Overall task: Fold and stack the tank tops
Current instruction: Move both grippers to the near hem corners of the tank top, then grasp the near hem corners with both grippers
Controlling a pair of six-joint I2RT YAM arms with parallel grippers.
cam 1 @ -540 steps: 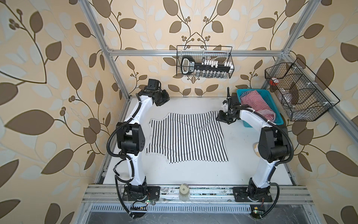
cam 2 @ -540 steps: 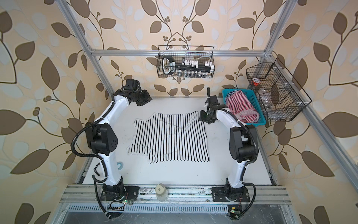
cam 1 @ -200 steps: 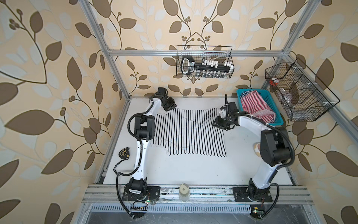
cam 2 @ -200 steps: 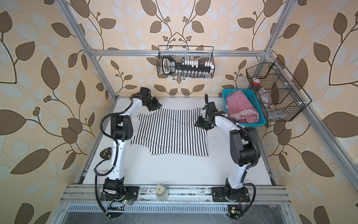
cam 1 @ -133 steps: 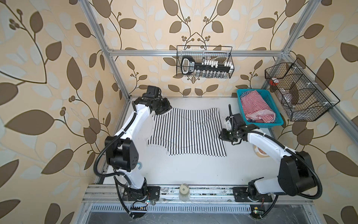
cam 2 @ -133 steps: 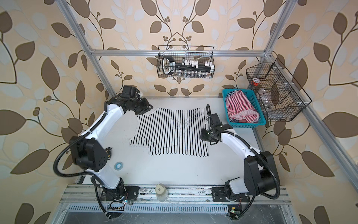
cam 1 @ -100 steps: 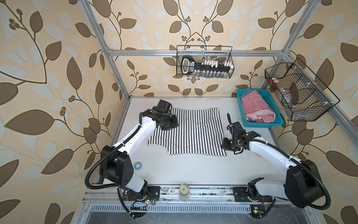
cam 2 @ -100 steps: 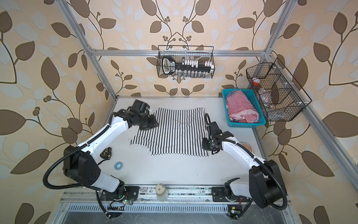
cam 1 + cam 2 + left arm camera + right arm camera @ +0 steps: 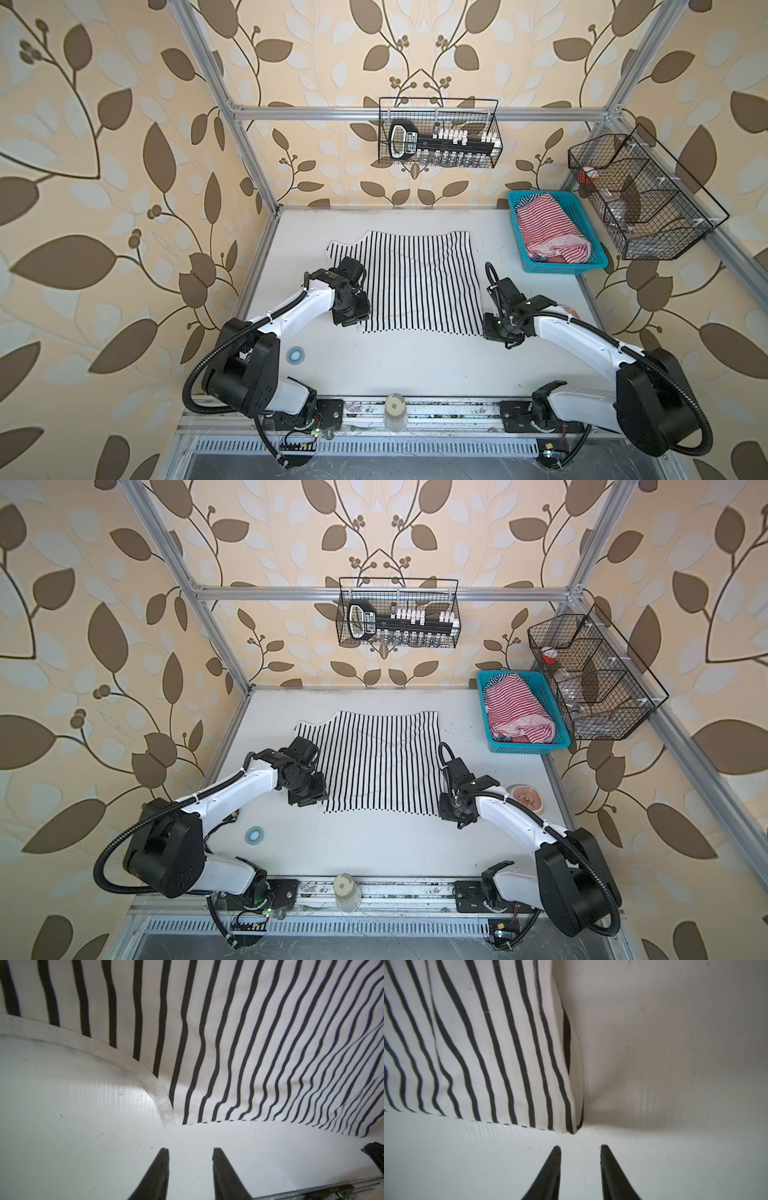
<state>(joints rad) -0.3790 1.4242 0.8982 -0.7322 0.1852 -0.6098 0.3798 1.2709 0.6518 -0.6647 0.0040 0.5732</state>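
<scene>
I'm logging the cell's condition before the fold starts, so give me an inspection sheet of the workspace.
Surface: white table, faint specks.
Job's things: black-striped tank top spread flat; red-striped tank top bunched in the blue basket.
Clutter: tape roll; small dish; jar on the front rail.
Grippers: left gripper and right gripper open, empty, each just short of a near corner of the black-striped top.
Cables: black hoses on both arms, clear of the cloth.
Surroundings: two wire baskets on the frame, leaf wallpaper.
</scene>
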